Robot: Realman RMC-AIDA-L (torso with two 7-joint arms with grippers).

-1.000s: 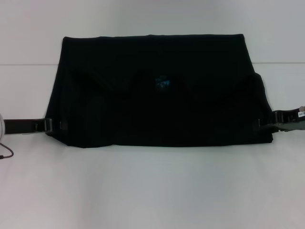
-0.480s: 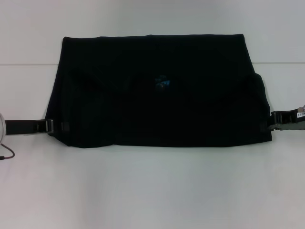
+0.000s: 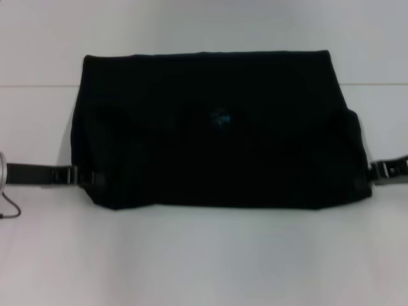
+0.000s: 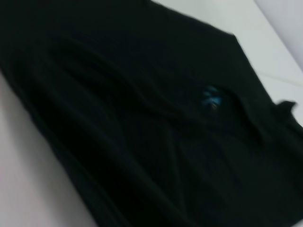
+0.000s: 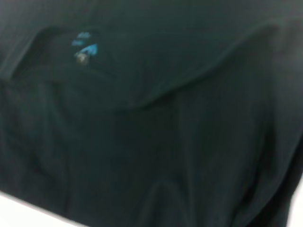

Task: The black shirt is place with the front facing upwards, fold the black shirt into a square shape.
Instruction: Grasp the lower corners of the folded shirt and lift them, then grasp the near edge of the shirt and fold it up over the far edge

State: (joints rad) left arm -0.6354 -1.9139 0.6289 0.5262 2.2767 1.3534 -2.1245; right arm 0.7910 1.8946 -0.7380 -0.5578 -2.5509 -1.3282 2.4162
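On the white table (image 3: 204, 255) the black shirt (image 3: 217, 134) lies folded into a wide band, its blue neck label (image 3: 220, 118) near the middle. Left pincer (image 3: 81, 176) meets the shirt's near left corner, right pincer (image 3: 376, 171) sits just beside its near right corner; both grip the cloth.

Black shirt (image 3: 217, 134) — folded into a wide band, lying flat on the white table (image 3: 204, 255). Small blue neck label (image 3: 220, 118) showing near centre — far edge straight, near edge slightly uneven.
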